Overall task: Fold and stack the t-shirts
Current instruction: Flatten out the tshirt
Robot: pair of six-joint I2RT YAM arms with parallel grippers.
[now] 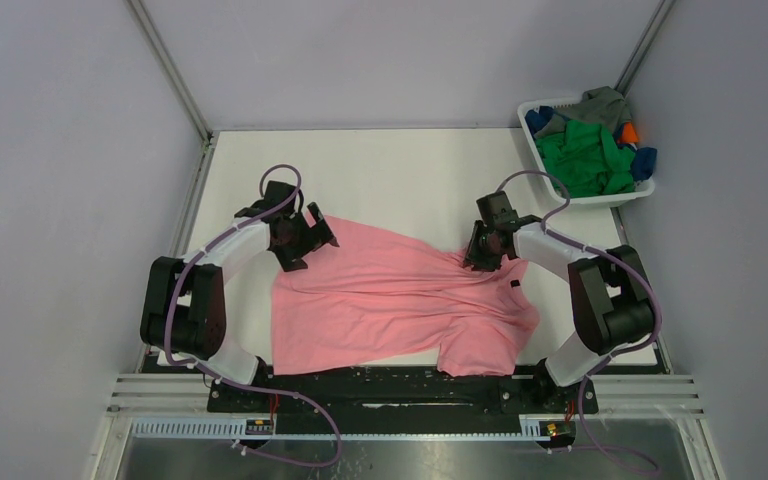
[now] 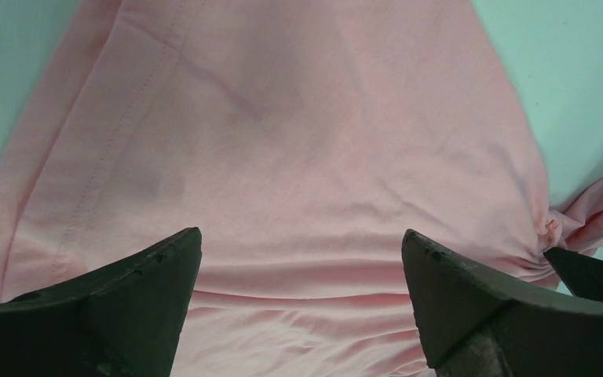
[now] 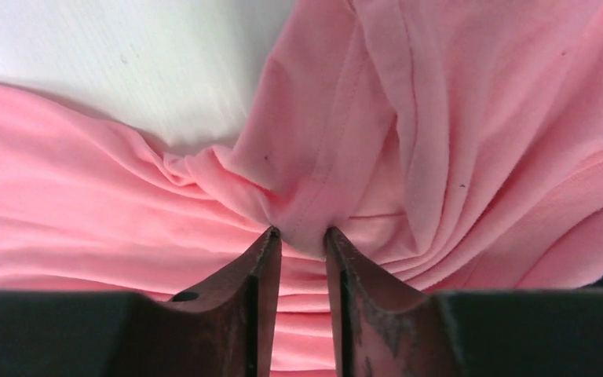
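A salmon pink t-shirt lies spread and rumpled across the table's near half. My right gripper is at its far right edge. In the right wrist view this gripper is closing on a bunched fold of the pink t-shirt, with a seam between the tips. My left gripper hovers at the shirt's far left corner. In the left wrist view the left gripper stands wide open over flat pink cloth, gripping nothing. Green, grey, blue and orange t-shirts lie heaped in the basket.
A white plastic basket sits at the far right corner of the white table. Grey walls and metal frame posts enclose the table on three sides. A black rail carrying the arm bases runs along the near edge.
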